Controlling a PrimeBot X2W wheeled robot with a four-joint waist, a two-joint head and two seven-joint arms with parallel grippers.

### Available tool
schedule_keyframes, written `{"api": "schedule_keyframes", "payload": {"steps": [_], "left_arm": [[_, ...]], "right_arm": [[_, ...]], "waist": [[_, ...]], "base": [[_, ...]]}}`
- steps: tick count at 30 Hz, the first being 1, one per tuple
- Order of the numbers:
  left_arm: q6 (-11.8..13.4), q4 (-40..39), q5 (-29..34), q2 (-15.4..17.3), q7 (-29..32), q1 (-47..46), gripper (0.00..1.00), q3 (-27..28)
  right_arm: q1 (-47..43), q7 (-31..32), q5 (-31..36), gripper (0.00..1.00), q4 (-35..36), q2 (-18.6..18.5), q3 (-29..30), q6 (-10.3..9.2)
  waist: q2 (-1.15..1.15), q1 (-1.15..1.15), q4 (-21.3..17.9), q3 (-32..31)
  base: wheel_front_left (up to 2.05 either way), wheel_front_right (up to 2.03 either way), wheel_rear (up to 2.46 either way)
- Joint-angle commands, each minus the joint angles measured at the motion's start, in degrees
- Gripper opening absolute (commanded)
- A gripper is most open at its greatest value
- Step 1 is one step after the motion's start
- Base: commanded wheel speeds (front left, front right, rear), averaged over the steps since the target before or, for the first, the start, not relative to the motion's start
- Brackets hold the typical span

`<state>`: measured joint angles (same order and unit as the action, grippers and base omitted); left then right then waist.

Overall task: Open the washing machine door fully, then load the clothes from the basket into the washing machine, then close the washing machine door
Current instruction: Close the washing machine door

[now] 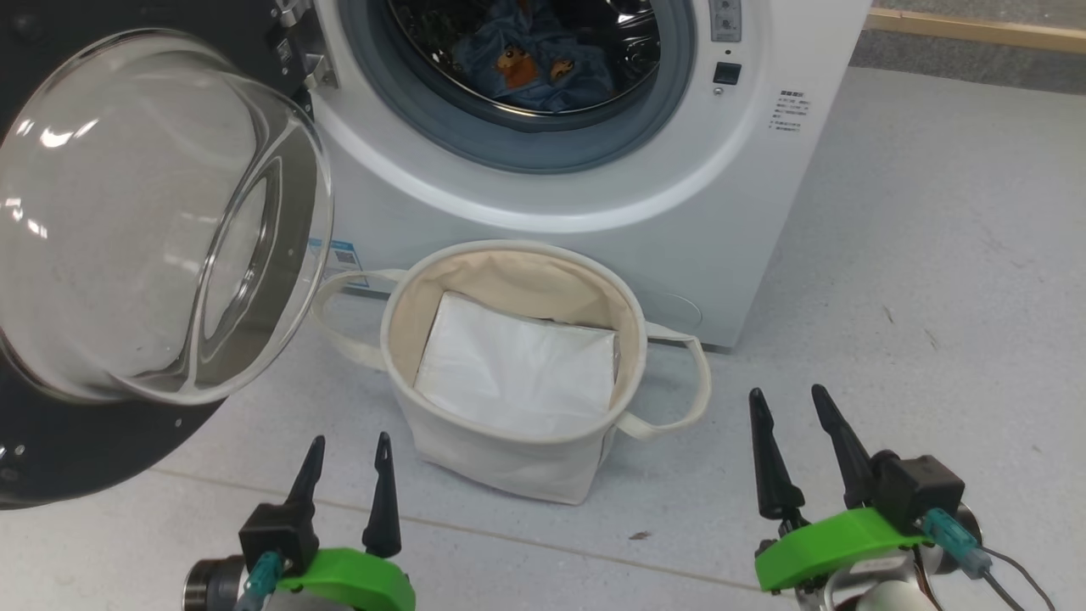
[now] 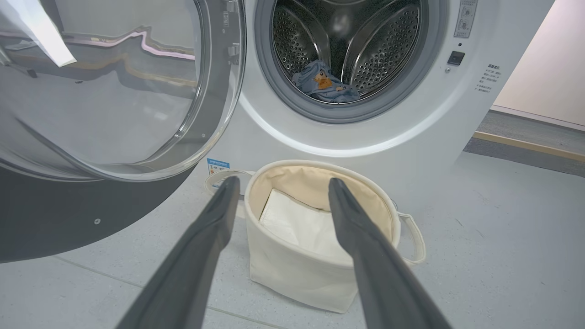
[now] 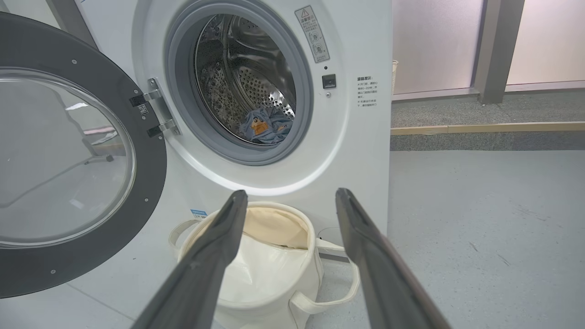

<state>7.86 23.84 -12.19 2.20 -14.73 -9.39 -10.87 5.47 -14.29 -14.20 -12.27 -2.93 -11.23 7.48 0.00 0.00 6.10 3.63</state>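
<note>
L gripper [image 1: 350,438], R gripper [image 1: 786,390]: jaws apart, empty. Basket [image 1: 509,462] w/ white sheet [image 1: 517,373] just ahead. Clothes [image 1: 530,64] in washing machine [image 1: 721,212]; door [image 1: 76,458] wide open.

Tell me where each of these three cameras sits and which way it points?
Head view: on the robot's head, looking down at the basket before the washing machine; left gripper and right gripper, both open, at the bottom.
Left wrist view: on the left wrist, facing the drum over the basket; its two fingers rise from below.
Right wrist view: on the right wrist, facing the machine from further right; its fingers show.
Shared: all show the clothes in the drum and the open washing machine door.
</note>
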Motion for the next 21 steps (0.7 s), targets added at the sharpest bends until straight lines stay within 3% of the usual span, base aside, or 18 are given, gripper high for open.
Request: {"api": "schedule_keyframes", "payload": {"steps": [1,8,21], "left_arm": [[0.09,-2.01,0.79,0.73,-0.27,-1.18,1.0,1.92],[-0.12,-2.6,1.11,0.7,-0.27,-1.29,1.0,1.62],[0.68,-9.81,2.78,0.68,-0.27,2.68,1.0,2.06]], "right_arm": [[1.79,-0.71,0.23,1.0,1.66,0.05,-1.27,0.01],[1.67,-0.71,0.54,1.0,2.22,0.05,-1.25,0.01],[-0.56,-0.71,0.37,1.0,4.44,0.05,-5.16,0.01]], "waist": [[0.0,0.0,0.22,-0.05],[0.0,0.0,3.33,-0.59],[0.0,0.0,16.47,-3.42]], "base": [[0.0,0.0,0.0],[0.0,0.0,0.0],[0.0,0.0,0.0]]}}
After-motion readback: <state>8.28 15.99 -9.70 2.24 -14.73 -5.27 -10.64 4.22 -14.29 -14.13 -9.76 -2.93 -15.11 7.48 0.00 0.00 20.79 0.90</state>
